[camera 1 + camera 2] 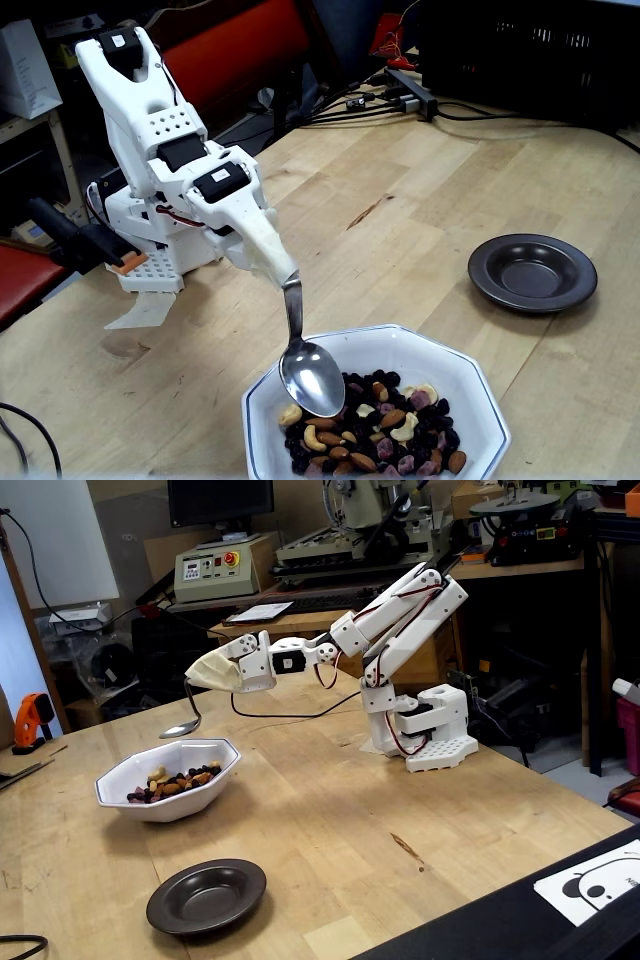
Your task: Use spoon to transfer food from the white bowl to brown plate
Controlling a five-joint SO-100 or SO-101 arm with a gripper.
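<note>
The spoon [311, 368] hangs from my gripper [268, 245] by its cream-taped handle end; the jaws are shut. Its empty oval bowl sits just above the far rim of the white bowl [470, 395], as I see in both fixed views. The food [372, 428], nuts and dark dried fruit, is heaped inside that bowl. The brown plate [533, 272] lies bare on the wooden table [430, 190], well apart from the bowl. The arm [395, 605] reaches out from its base.
</note>
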